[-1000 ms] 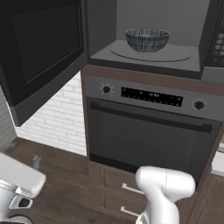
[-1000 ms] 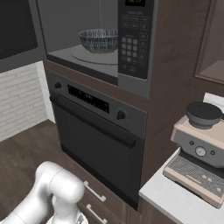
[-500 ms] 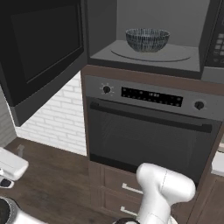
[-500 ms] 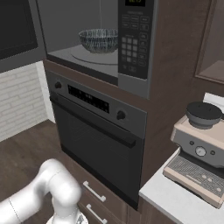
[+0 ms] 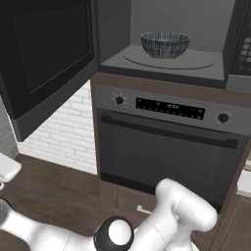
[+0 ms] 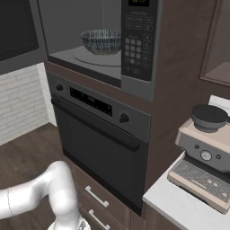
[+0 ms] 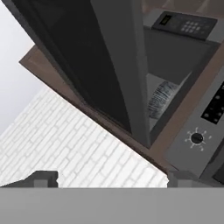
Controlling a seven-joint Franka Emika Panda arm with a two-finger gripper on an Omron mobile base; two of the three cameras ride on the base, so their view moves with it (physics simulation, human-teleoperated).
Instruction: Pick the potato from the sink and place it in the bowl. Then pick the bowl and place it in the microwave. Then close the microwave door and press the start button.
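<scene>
The bowl (image 5: 165, 44) (image 6: 102, 41), dark blue-grey with white streaks, stands on the round glass turntable inside the microwave (image 5: 147, 61) (image 6: 67, 54). The potato is hidden and the sink is out of view. The microwave door (image 5: 49, 54) hangs wide open to the left. In the hand view my gripper (image 7: 111, 179) is open and holds nothing. It looks up from below along the door's edge (image 7: 118, 65) at the bowl (image 7: 158, 99) and the keypad (image 7: 183, 24). My arm bends low and far to the left, well under the door.
Below the microwave sits the oven (image 5: 166, 147) (image 6: 99, 134) with knobs and a bar handle, with drawers under it. A coffee machine (image 6: 202, 161) stands on the pale counter (image 6: 175, 206) at the right. A white brick wall (image 5: 63, 132) lies behind the open door.
My arm has swung lower and further left, and the white hand at the left edge has risen. Bowl and microwave door have not moved.
</scene>
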